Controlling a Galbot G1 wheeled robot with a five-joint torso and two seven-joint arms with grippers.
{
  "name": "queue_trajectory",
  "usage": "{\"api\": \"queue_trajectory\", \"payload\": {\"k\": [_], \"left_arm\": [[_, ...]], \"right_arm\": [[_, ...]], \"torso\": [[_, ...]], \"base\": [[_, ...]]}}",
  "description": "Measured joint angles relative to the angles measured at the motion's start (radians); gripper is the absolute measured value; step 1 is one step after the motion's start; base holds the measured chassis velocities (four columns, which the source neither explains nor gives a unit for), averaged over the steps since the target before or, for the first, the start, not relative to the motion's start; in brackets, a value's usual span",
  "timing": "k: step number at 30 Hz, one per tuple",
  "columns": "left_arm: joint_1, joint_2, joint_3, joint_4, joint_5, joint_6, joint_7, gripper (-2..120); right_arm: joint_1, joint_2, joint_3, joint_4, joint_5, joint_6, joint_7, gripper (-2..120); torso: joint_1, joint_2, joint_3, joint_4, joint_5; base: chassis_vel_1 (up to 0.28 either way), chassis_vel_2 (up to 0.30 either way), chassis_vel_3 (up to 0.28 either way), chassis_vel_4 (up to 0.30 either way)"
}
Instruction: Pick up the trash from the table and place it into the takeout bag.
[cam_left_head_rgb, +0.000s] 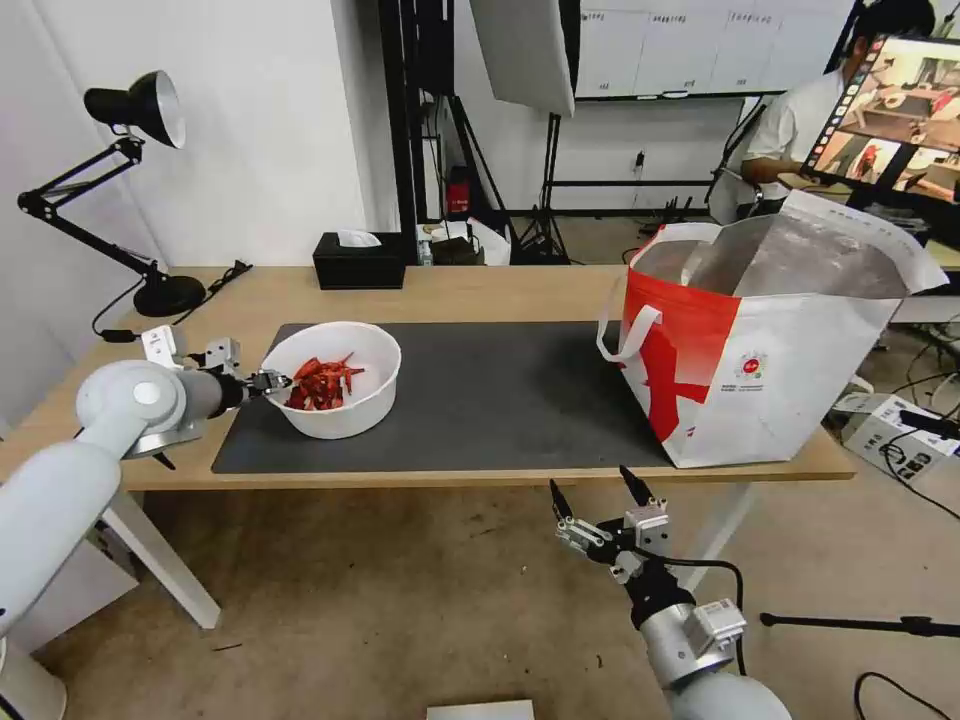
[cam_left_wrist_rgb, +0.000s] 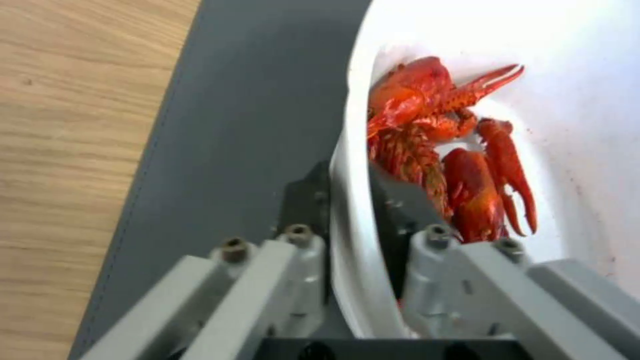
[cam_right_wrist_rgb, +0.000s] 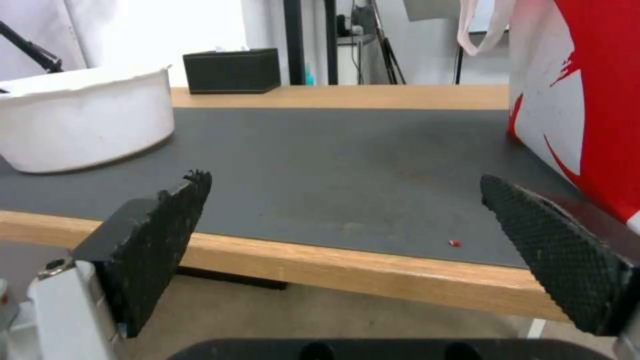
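At the far left of the light-wood counter (cam_left_head_rgb: 480, 292) a black desk lamp (cam_left_head_rgb: 140, 110) stands on its round base. Just right of it, the left gripper (cam_left_head_rgb: 272, 381) reaches in from the robot's left side and pinches the near-left rim of the white bowl (cam_left_head_rgb: 335, 378), one finger (cam_left_wrist_rgb: 308, 197) outside the wall and the other inside, against the red shells (cam_left_wrist_rgb: 460, 150). The bowl sits on the left part of the dark-grey mat (cam_left_head_rgb: 480, 395), with the shells heaped toward the gripper's side. Behind the bowl, at the back edge of the counter, is a black tissue box (cam_left_head_rgb: 359, 259). The middle of the mat is bare apart from a tiny red scrap (cam_right_wrist_rgb: 455, 243) near its front edge. In front of the counter and a little above the height of its top, the right gripper (cam_left_head_rgb: 597, 495) points level toward it with its fingers spread wide, holding nothing. At the right end of the counter stands the white-and-red takeout bag (cam_left_head_rgb: 770, 380), upright with its mouth open and silver lining showing, a white handle (cam_left_head_rgb: 625, 335) drooping on its left side.
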Motion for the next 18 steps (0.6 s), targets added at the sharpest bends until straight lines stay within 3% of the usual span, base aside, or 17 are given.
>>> {"api": "queue_trajectory", "payload": {"k": [4,18], "left_arm": [[0.011,0.003,-0.008,-0.006,0.001,-0.004,0.000,0],[0.064,0.005,-0.046,-0.030,0.003,-0.024,0.006,0]], "right_arm": [[0.000,0.000,0.000,0.000,0.000,0.000,0.000,100],[0.000,0.000,0.000,0.000,0.000,0.000,0.000,100]], "torso": [[0.000,0.000,0.000,0.0000,0.0000],[0.000,0.000,0.000,0.0000,0.0002]], "base": [[0.000,0.000,0.000,0.000],[0.000,0.000,0.000,0.000]]}}
